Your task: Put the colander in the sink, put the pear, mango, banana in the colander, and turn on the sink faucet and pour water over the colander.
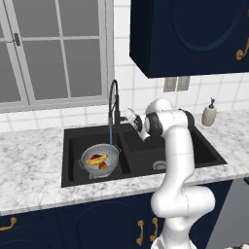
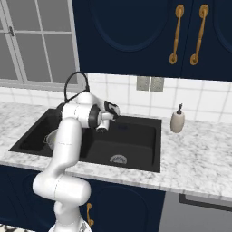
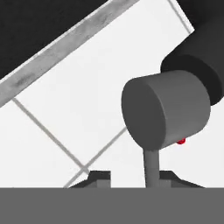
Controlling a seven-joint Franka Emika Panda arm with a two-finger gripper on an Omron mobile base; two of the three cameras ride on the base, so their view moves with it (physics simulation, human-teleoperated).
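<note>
Water [image 1: 111, 137] runs into colander [image 1: 99, 159], lower left, fruit inside. Gripper [image 3: 127, 178] at faucet [image 1: 114, 104] lever [image 3: 152, 168], fingertips apart; grip unclear. Risk: bumping lever stops flow.

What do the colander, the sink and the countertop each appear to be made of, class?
Colander: probably metal, silver-grey and perforated.
Sink: matte black, no glare; composite or coated metal, unclear which.
Countertop: looks like marble or marble-look stone, white with grey veining.
</note>
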